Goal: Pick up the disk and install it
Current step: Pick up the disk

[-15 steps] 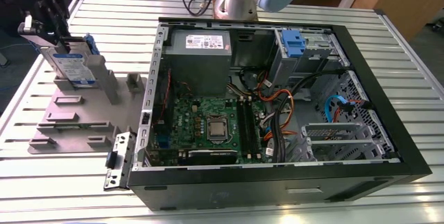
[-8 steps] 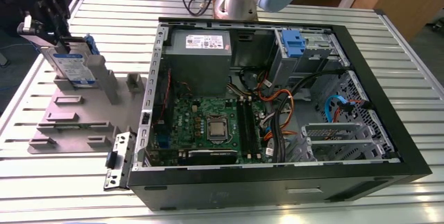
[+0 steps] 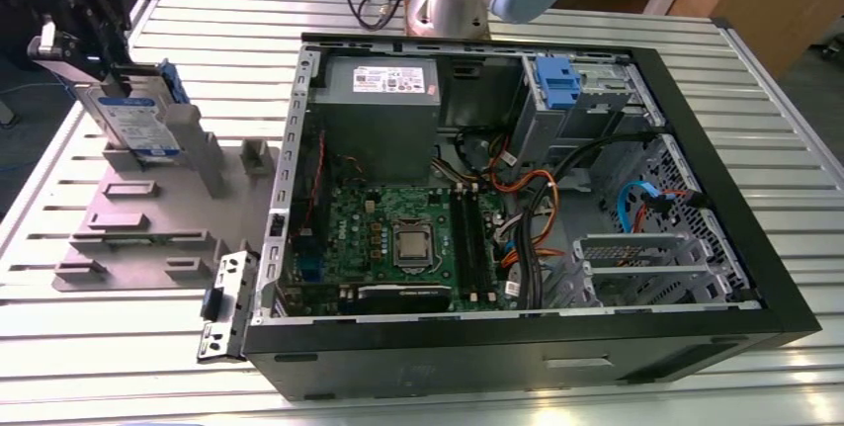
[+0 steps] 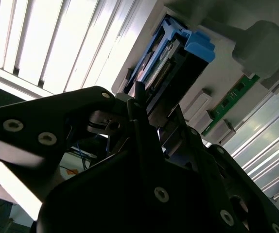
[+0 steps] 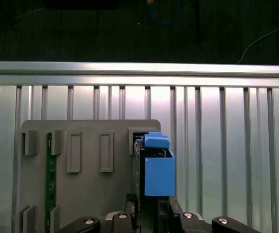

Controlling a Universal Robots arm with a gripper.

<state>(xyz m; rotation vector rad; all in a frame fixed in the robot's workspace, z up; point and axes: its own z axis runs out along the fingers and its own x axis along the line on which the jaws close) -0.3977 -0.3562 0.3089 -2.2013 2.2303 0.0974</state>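
Observation:
The disk is a silver drive with a blue-and-white label in a blue carrier. It stands on edge, slightly tilted, at the far corner of the grey fixture plate on the exterior view's left. My gripper comes down on it from above, shut on its upper part. In the first wrist view the disk shows its blue carrier edge between my fingers, over the fixture plate. The second wrist view looks along my gripper at the disk and its connector edge.
The open computer case lies on the slatted metal table, to the exterior view's right of the fixture. Inside are a grey power supply, the motherboard, cables and a drive bay with a blue tab. A green circuit board stands in the fixture.

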